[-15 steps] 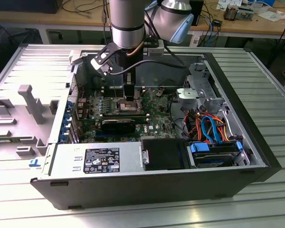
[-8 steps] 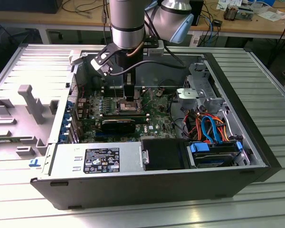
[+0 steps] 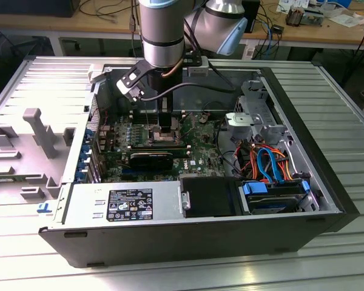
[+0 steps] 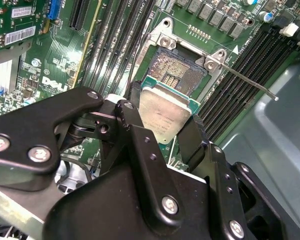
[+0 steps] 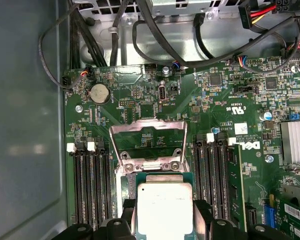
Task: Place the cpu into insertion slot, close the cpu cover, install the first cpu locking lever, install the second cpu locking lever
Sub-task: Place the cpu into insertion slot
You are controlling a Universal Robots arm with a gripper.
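The gripper [image 4: 164, 116] is clenched on the cpu [image 4: 162, 107], gripping two opposite edges and holding it over the near edge of the bare slot [image 4: 182, 70]. The cover [image 5: 147, 127] stands raised. A lever [image 4: 250, 83] juts over the board [image 4: 40, 75] inside the case [image 3: 200, 242].

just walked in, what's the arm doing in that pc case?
The gripper is shut on the cpu, holding it by two edges above the insertion slot inside the open computer case. The slot's contacts are bare, so the chip is not seated. In the first wrist view the cpu cover stands flipped open, and a locking lever sticks out unlatched.
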